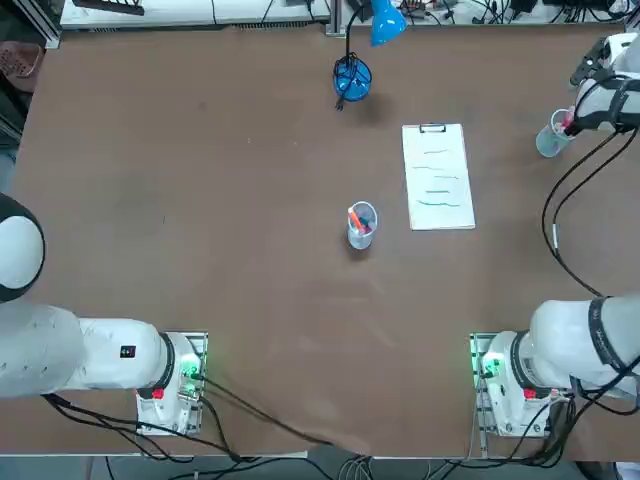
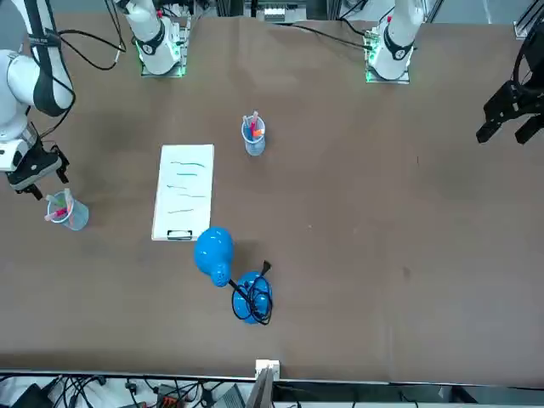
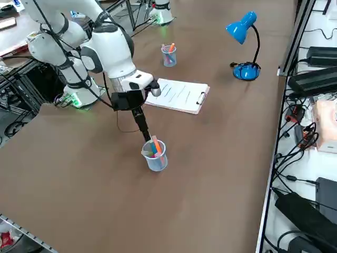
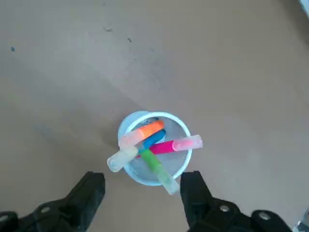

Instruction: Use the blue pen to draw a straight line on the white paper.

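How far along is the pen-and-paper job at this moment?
Early. Done: the right pincer is open above the clear cup. In hand: nothing; the blue pen still sits among other pens. Left: grasp it, carry it to the white paper, draw the line.

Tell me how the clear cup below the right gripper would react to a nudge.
Likely light: the clear cup looks thin, holding only pens. It may tip, since they lean past its rim. The open right gripper above could slide it.
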`<state>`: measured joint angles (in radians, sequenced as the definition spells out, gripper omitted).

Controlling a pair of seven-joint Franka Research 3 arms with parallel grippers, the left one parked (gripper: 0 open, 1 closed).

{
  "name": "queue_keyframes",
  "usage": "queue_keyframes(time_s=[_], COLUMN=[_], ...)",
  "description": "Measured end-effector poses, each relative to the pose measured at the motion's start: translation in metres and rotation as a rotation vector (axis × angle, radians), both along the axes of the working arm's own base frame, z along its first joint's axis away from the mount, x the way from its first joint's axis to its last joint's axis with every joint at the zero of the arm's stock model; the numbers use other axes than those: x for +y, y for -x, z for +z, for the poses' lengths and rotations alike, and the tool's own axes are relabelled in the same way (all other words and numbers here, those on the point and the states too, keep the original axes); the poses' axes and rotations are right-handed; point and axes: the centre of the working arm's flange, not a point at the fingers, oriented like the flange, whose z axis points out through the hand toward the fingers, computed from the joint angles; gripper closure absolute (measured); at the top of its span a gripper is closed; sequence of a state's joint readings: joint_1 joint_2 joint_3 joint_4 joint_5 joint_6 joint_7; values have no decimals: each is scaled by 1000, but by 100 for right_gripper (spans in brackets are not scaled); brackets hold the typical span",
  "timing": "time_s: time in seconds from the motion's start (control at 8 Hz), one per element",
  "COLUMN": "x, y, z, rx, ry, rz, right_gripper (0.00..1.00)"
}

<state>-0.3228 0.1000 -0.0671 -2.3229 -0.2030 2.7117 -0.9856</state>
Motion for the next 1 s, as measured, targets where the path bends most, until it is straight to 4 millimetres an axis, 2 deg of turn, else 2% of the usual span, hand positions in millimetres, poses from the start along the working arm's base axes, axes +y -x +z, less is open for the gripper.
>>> queue_keyframes(time_s=[0.25, 0.62, 1.0], x=[2, 11, 22], y=[-1, 5, 2], z=[-7, -27, -32], rx=[-2, -1, 2], ry=[-1, -14, -14], rz=[7, 8, 30], right_gripper=[10, 11, 15])
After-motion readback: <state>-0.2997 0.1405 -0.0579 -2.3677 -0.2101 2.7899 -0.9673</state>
